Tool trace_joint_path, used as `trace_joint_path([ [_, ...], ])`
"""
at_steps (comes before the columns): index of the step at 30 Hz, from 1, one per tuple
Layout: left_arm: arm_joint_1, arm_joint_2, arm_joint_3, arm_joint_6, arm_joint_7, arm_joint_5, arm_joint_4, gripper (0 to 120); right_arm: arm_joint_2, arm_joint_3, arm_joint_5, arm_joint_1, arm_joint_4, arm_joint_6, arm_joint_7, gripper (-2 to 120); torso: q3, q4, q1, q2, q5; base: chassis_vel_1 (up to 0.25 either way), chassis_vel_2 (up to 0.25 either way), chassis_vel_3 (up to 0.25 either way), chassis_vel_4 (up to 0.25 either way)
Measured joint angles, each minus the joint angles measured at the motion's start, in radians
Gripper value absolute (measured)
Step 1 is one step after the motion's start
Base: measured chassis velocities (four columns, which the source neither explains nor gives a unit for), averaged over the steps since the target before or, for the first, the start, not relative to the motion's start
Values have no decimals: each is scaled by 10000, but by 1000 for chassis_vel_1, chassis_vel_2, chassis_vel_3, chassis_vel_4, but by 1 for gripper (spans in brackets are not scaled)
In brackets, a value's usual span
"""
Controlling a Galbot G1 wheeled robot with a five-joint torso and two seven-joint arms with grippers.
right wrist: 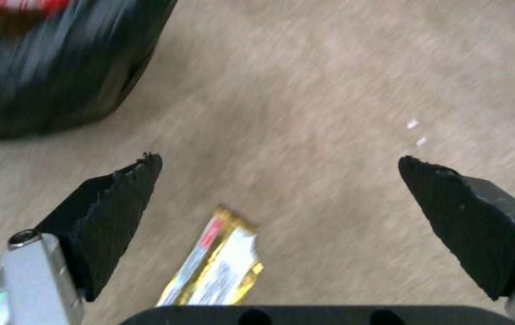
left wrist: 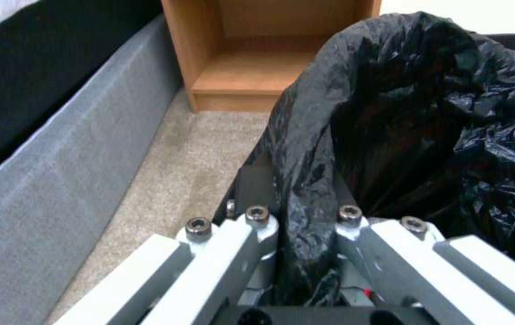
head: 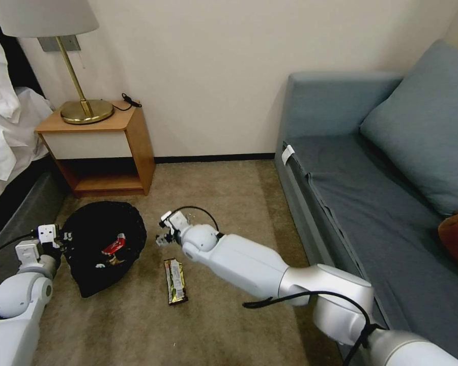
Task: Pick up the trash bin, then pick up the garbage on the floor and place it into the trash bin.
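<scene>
The trash bin (head: 104, 244), lined with a crinkled black bag, is held at the left over the carpet, and a red snack wrapper (head: 114, 246) lies inside it. My left gripper (head: 61, 239) is shut on the bin's rim; the left wrist view shows its fingers (left wrist: 257, 194) clamping the black bag (left wrist: 426, 126). A flat olive-gold bar wrapper (head: 175, 280) lies on the carpet right of the bin. My right gripper (head: 163, 238) hovers open just beyond that wrapper; in the right wrist view the wrapper (right wrist: 218, 266) sits between its spread fingertips (right wrist: 119, 203), near the palm.
A wooden nightstand (head: 104, 147) with a brass lamp (head: 84, 109) stands at the back left, next to a bed (head: 10, 152). A blue-grey sofa (head: 381, 203) runs along the right side. Open carpet lies between them.
</scene>
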Motion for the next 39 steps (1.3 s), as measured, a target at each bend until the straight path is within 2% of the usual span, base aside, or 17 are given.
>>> trace_joint_path([
  [8,90,15,-46,122,-81,-70,-262,4,0,-414,-116,-692,15,-58,-84,100,0,-1,0,0,0,0,0,0,0],
  [12,154,-106,-48,140,-105,-73,-359,4,0,-723,-128,-911,-58,-87,-275,100,0,1,0,0,0,0,0,0,0],
  [19,225,-273,-38,168,-137,-69,-655,4,0,-1188,147,-787,-175,-282,-510,100,0,0,0,0,1,0,0,0,0],
  [29,175,-464,21,174,-137,-61,-733,4,0,-1777,332,-796,-500,-348,-705,100,0,0,0,0,0,0,0,0,0],
  [39,-84,-310,66,141,-116,-249,-592,4,0,-2395,425,-614,-1051,-365,-1101,100,0,-1,0,0,0,0,0,0,0],
])
